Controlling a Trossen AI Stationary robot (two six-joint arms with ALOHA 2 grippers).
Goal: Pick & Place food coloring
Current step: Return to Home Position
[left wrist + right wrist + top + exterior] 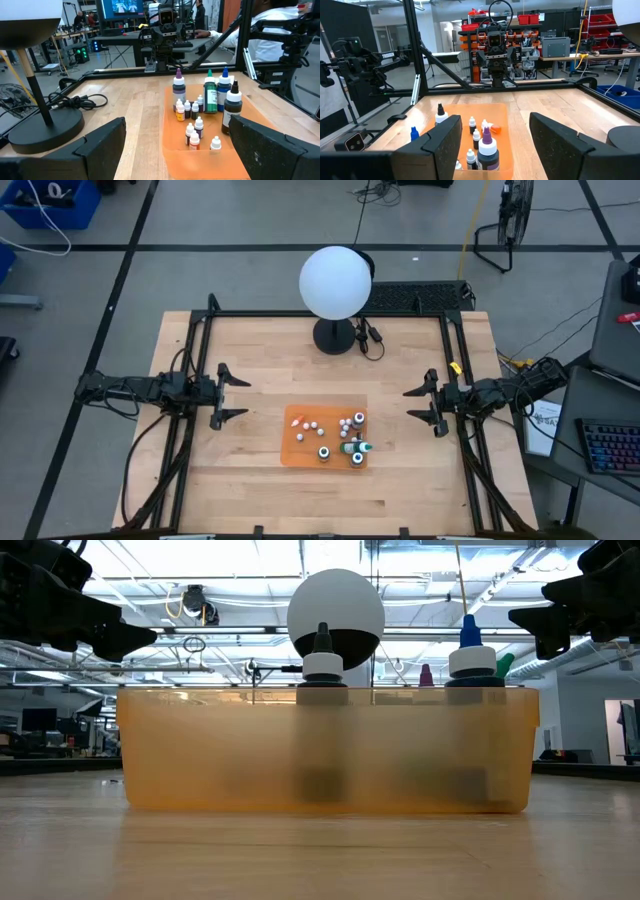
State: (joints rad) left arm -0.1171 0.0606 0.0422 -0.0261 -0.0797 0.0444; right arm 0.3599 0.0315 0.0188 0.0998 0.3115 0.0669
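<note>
We find the surface (270, 340) brightly and evenly lit from overhead, with only faint, soft shadows around the base of the globe lamp (335, 282), whose white ball is the brightest patch from above. Seen low, ceiling lights behind the lamp glare white; the left pincer (125, 638) and right pincer (545, 635) either side of it are black silhouettes, and the orange container (325, 750) before it glows translucent. The lamp's own lower half is in shade.

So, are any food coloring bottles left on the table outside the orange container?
No, the high view shows all the food coloring bottles inside the orange container.
</note>
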